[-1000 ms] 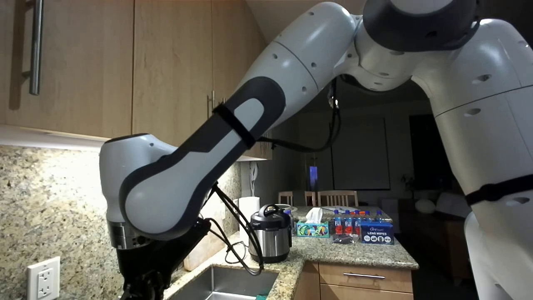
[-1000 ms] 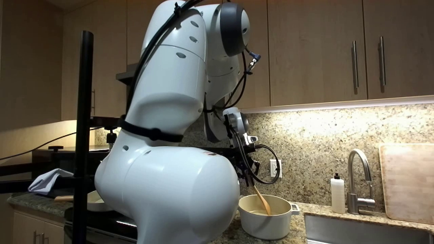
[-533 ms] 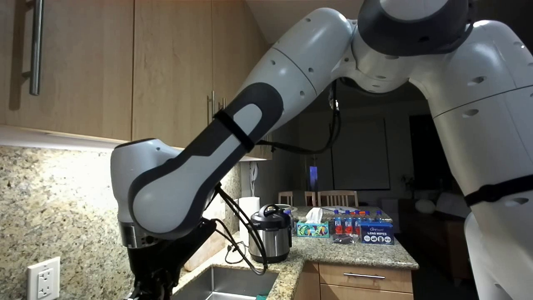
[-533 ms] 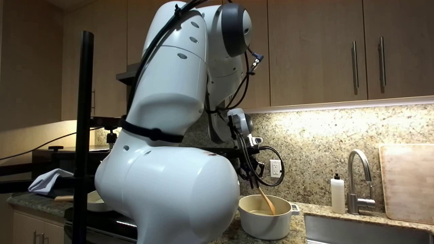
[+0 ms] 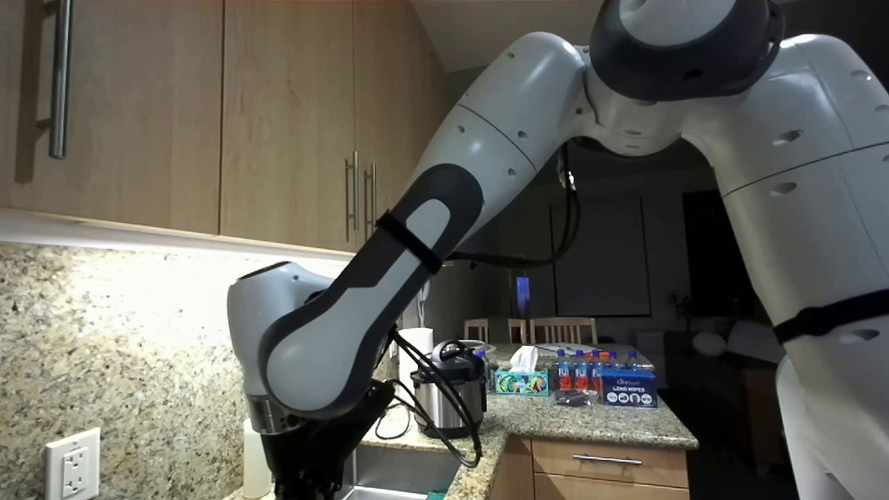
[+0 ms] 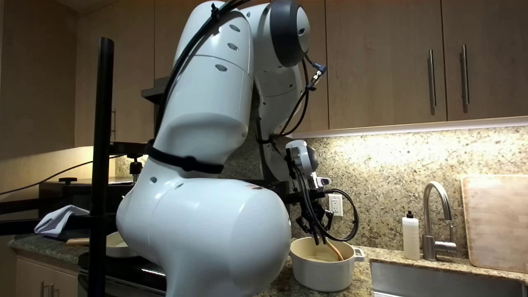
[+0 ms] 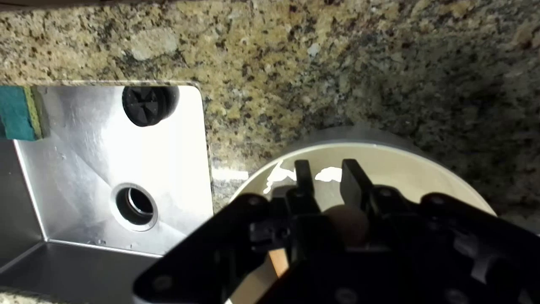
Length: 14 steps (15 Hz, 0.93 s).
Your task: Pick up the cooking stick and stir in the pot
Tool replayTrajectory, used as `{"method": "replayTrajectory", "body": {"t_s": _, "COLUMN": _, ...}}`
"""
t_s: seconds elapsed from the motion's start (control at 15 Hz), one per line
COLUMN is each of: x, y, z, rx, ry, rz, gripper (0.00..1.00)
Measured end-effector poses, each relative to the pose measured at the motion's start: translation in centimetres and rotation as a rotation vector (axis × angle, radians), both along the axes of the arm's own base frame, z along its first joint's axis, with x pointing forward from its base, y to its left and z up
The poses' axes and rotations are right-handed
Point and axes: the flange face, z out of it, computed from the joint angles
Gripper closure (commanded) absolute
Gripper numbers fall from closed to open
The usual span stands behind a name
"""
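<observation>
A wooden cooking stick [image 6: 335, 250] leans inside the cream pot [image 6: 324, 274], its lower end down in the pot towards the sink side. My gripper [image 6: 320, 240] is low over the pot's mouth, shut on the upper handle. Seen from the wrist view, the handle's round end [image 7: 349, 223] sits between the two black fingers [image 7: 356, 185], whose tips stand apart by the handle's width. Below the gripper [image 7: 325, 169] the pot's rim [image 7: 358, 145] curves past, and the gripper hides much of the pot and the stick's lower part.
Beside the pot is a steel sink [image 7: 84, 236] with a sponge [image 7: 19, 113] in it. A soap bottle [image 6: 411, 238], a faucet [image 6: 430, 222] and a cutting board [image 6: 497, 222] stand behind. A pressure cooker [image 5: 455, 396] is on the counter further along.
The arm has come lower and moved to the right in both exterior views. The held stick has shifted right within the pot; the pot has stayed in place.
</observation>
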Motion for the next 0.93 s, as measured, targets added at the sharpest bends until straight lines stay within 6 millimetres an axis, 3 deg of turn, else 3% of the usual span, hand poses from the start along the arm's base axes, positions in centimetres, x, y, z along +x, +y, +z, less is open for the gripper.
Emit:
{"method": "replayTrajectory", "body": {"t_s": 0.47, "x": -1.5, "y": -1.6, "z": -2.4, "rx": -0.037, "ry": 0.049, "rz": -0.023, "gripper": 0.94}}
{"method": "replayTrajectory", "body": {"t_s": 0.93, "x": -1.6, "y": -0.4, "z": -2.8, "rx": -0.058, "ry": 0.068, "rz": 0.006, "gripper": 0.94}}
